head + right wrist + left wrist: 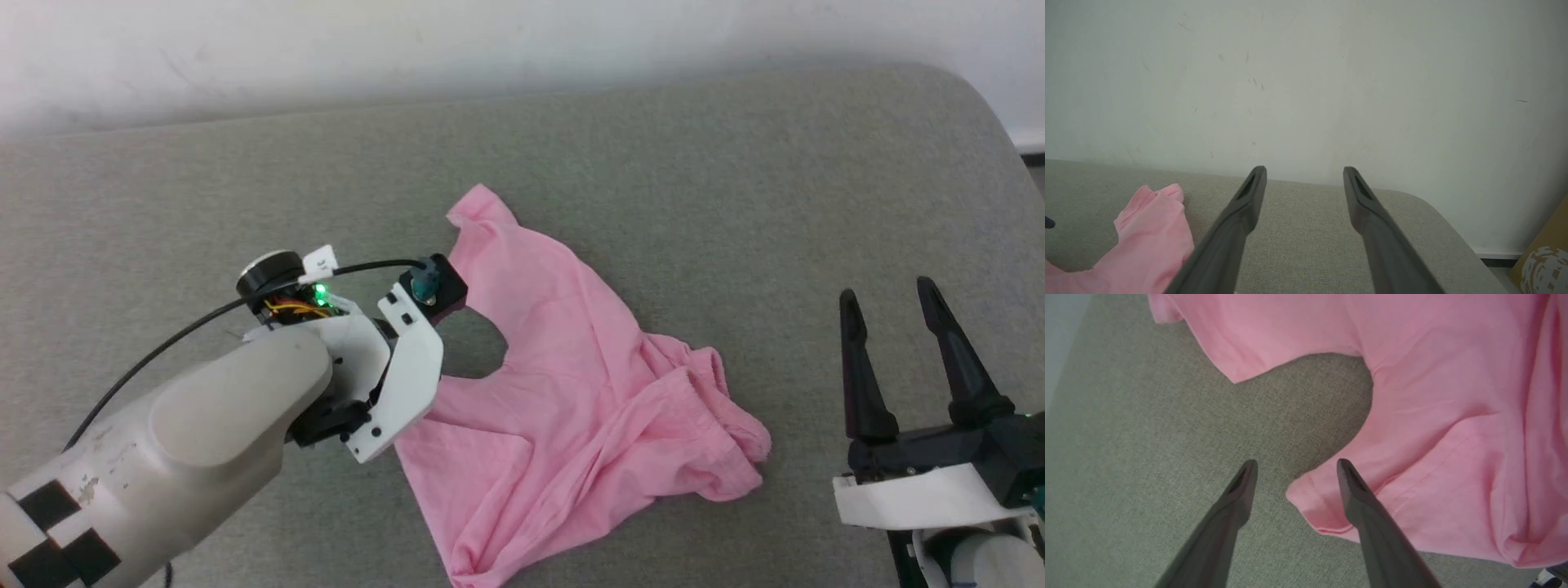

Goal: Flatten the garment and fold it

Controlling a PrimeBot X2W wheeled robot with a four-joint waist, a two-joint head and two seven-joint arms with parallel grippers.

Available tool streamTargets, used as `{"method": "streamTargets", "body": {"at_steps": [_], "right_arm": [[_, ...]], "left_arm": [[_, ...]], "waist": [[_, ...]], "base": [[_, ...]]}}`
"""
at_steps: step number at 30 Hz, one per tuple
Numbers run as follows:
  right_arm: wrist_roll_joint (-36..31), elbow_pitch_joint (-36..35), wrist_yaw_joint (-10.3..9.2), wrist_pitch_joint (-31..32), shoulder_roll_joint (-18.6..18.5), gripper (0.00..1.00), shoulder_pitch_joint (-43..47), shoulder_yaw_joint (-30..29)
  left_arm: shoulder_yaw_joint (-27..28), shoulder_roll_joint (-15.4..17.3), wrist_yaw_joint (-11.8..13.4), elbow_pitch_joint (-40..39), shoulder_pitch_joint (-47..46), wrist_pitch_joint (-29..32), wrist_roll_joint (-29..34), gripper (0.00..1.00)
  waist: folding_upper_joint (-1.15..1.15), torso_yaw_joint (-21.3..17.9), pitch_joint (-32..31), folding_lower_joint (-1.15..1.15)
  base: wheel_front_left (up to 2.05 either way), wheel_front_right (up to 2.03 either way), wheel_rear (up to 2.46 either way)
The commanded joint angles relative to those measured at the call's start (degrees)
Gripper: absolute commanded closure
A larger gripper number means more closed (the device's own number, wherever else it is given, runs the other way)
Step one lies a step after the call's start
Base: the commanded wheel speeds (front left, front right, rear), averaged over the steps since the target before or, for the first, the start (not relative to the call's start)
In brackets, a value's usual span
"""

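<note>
- Saw a light pink pair of thin, soft cloth shorts (571, 408) lying near the middle of a big grey woven cushion top (735, 204), below a plain white wall (326, 49).
- Saw the shorts not flat yet, with lots of little wrinkles and long folds running across the middle.
- Saw one short leg pointing to the far side and the other to the near side, with a round gap of bare cushion between them on the robot's left.
- Saw the gathered waistband all bunched and puffy at the end on the robot's right.
- Saw, in the left wrist view, a stitched hem (1323, 518) along the near leg's edge, its corner a bit curled.
- Saw a pale left arm (204, 425) reaching over the cushion, just beside the round gap.
- Saw the left gripper (1296, 461) with its two dark fingers spread apart, holding nothing, and the near leg's corner lying between them.
- Could not tell if a finger touched the cloth.
- Saw the right gripper (886, 287) with fingers apart too, holding nothing, well off to the right of the waistband.
- Saw, in the right wrist view, a pink bit of the shorts (1151, 241) low on the left.
</note>
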Motion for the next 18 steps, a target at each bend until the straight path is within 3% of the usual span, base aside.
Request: {"method": "streamTargets", "body": {"at_steps": [1, 5, 10, 11, 12, 18], "right_arm": [[-0.3, 0.4, -0.05, -0.3, 0.3, 0.00, -1.2, 0.3], [-0.4, 0.9, -0.05, -0.3, 0.4, 0.00, -2.7, 0.8], [-0.4, 1.3, -0.05, -0.3, 0.4, 0.00, -3.7, 0.6], [-0.5, 1.4, -0.05, -0.3, 0.4, 0.00, -3.7, 0.5], [-0.5, 1.5, -0.05, -0.3, 0.4, 0.00, -3.6, 0.2], [-0.6, 1.1, -0.05, -0.3, 0.5, 0.00, -2.9, -1.2]], "left_arm": [[-1.6, 0.3, -0.4, 0.3, -1.7, 1.1, -1.2, 0.00], [-3.6, 0.3, -0.4, 0.6, -2.5, 5.3, -2.9, 0.00], [-3.7, 0.9, -0.4, -2.8, 2.6, 13.5, 0.5, 0.00], [-3.7, 1.3, -0.4, -3.5, 3.1, 14.2, 0.7, 0.71], [-3.7, 1.8, -0.4, -3.9, 3.1, 13.9, 0.3, 1.00], [-3.7, 5.9, -0.4, -0.9, -2.1, 3.6, -2.8, 1.00]], "waist": [[0.01, -2.5, 2.6, -0.01], [0.01, -4.1, 4.3, -0.01], [0.01, -5.0, 5.4, -0.01], [0.01, -4.9, 5.3, -0.01], [0.01, -4.6, 5.2, -0.01], [0.01, -2.2, 3.5, -0.01]], "base": [[0.00, 0.00, 0.00], [0.00, 0.00, 0.00], [0.00, 0.00, 0.00], [0.00, 0.00, 0.00], [0.00, 0.00, 0.00], [0.00, 0.00, 0.00]]}}
